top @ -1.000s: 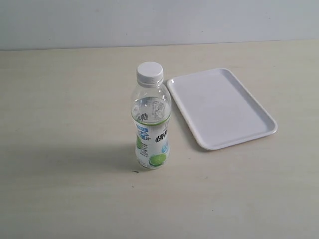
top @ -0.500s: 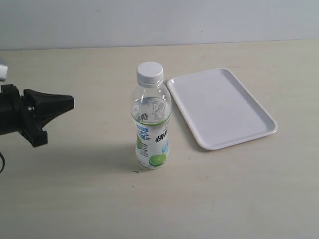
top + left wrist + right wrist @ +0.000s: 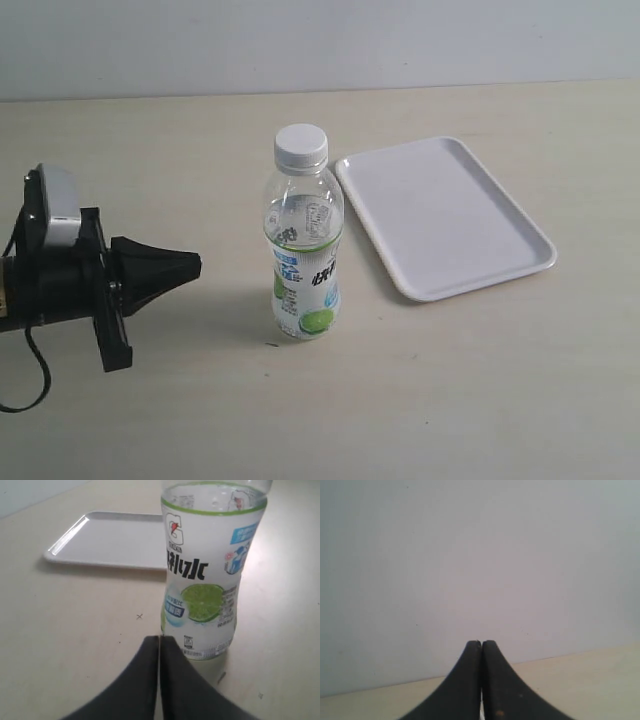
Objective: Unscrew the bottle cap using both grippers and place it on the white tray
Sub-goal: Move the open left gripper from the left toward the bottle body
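Bottle cap point(image 3: 301, 146) sits screwed on the upright bottle point(image 3: 303, 250), beside the bare white tray point(image 3: 450, 215). Left gripper point(image 3: 195, 265) points at the bottle, jaws together; right gripper point(image 3: 481, 642), jaws together, faces away. No step appears done.

A: Where is the exterior camera sitting?
B: It's looking down from above across the table point(image 3: 480, 400), taking in the bottle point(image 3: 303, 240) and white tray point(image 3: 440, 215).
A: And the wrist cameras?
B: The left one is peering low and close past its gripper point(image 3: 159, 641) at that same bottle and tray; the right one is facing a pale wall point(image 3: 470, 555).
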`<state>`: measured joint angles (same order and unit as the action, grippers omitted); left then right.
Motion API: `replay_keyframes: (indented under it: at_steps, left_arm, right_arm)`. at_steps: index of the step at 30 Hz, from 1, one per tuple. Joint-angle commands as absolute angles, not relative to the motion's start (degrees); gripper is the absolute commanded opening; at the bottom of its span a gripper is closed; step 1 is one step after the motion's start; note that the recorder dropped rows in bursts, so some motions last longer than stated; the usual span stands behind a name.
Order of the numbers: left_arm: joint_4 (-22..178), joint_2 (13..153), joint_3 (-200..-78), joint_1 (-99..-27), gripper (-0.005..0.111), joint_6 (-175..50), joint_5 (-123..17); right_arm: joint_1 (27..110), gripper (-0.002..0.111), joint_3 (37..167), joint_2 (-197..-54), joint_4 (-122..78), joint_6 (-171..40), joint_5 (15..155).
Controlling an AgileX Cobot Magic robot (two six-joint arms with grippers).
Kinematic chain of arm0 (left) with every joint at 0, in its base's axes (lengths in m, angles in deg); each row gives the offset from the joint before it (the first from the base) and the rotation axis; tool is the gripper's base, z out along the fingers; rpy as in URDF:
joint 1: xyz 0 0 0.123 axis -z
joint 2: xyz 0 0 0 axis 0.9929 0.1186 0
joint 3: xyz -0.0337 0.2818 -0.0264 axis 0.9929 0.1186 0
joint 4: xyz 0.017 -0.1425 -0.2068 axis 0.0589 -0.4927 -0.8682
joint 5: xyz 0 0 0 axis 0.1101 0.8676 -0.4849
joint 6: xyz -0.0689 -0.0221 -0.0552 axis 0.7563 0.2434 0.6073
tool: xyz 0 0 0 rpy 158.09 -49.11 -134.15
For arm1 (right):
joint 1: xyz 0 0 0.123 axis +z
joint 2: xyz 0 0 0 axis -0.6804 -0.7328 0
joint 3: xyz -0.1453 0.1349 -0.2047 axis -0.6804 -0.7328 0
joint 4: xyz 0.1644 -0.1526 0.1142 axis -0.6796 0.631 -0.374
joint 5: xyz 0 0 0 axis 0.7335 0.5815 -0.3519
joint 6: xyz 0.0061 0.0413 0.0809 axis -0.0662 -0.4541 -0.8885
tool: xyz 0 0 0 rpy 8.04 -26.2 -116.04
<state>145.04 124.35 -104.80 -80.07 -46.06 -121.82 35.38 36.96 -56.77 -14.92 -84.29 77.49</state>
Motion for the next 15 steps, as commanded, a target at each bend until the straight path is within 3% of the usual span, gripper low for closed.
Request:
replay_keyframes:
  at_steps: [1, 8, 11, 15]
  left_arm:
    - [143.10, 125.88, -105.14, -77.64, 0.019, -50.54, -122.90]
    - [141.44, 125.88, -105.14, -73.02, 0.068, -52.47, -122.90]
    - [137.56, 125.88, -105.14, -70.31, 0.075, -52.47, -122.90]
    - [132.00, 126.52, -105.14, -66.45, 0.076, -52.47, -122.90]
  right_arm:
    - [35.10, 0.000, 36.73, -56.44, -14.58, -84.48, 75.26]
    - [35.10, 0.000, 36.73, -56.44, -14.58, -84.60, 74.99]
    - [35.10, 0.000, 36.73, -56.44, -14.58, -84.60, 74.99]
    - [35.10, 0.000, 36.73, -56.44, -14.58, -84.60, 74.99]
